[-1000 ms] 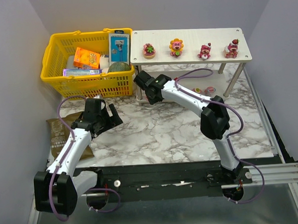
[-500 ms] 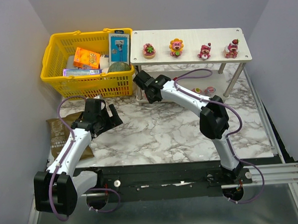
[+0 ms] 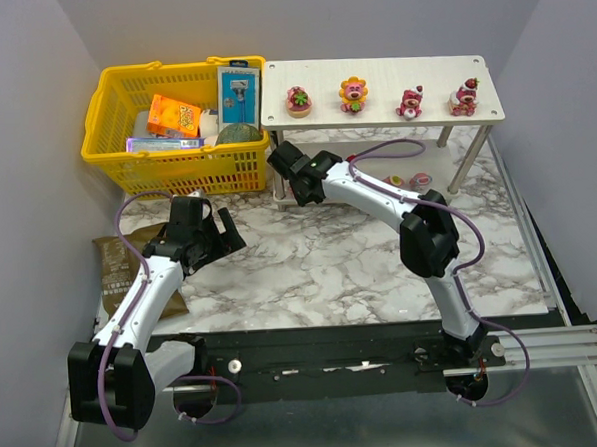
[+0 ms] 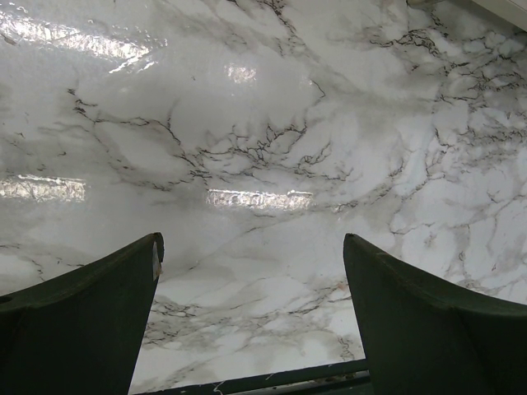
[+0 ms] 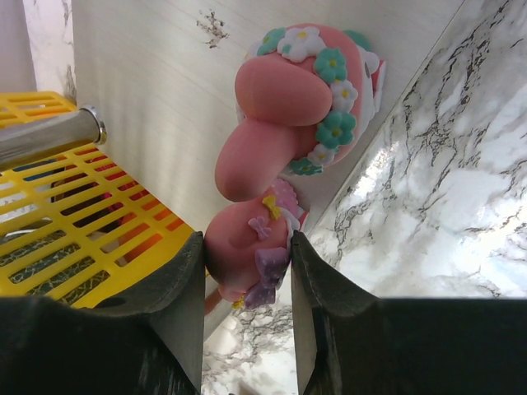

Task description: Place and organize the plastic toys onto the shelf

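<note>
Right gripper (image 5: 247,251) clamping pink toy (image 5: 288,107) by near end, leaving far end free for setting on shelf (image 5: 148,99) just ahead; basket (image 5: 66,222) beside. Left gripper (image 4: 251,247) hovering, jaws spread, empty.

Orange box (image 3: 173,116) in the yellow basket (image 3: 126,170): printed front, lettering too small to read.
Blue-and-white card pack (image 3: 239,94): print shows, none of it legible.
Flat purple-edged box (image 3: 164,144): printed strip, unreadable.
Brown bag (image 3: 116,268) at the table's left edge: markings cannot be made out.
Wrist views: no readable text.
</note>
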Robot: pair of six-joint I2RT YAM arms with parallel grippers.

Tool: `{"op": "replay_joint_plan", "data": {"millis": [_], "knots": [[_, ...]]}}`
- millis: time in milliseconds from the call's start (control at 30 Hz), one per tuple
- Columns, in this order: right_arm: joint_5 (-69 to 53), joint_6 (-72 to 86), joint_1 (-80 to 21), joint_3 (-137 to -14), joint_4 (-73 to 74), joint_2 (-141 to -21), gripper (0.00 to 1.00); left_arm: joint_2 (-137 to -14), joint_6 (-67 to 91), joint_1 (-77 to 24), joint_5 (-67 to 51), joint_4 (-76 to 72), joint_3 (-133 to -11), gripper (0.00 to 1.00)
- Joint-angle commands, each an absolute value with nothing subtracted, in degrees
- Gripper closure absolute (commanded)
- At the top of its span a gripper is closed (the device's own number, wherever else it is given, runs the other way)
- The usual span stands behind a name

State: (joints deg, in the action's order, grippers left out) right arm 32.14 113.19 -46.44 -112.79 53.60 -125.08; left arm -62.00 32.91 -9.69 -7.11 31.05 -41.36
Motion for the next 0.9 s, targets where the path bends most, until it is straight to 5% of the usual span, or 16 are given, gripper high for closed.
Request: {"op": "replay_joint_plan", "data": {"millis": [0,867], "knots": [[35.3,127.3,-46.2,-111.4,53.3,-125.6,0.62,-61.8,32.3,-9.3,-6.6,31.6,-41.3,0.01],[36.7,124.7,-45.9,-109.6,50.1,-124.5,0.46,-61.7,32.2,-9.3,-6.6,31.6,-41.2,0.01]]}}
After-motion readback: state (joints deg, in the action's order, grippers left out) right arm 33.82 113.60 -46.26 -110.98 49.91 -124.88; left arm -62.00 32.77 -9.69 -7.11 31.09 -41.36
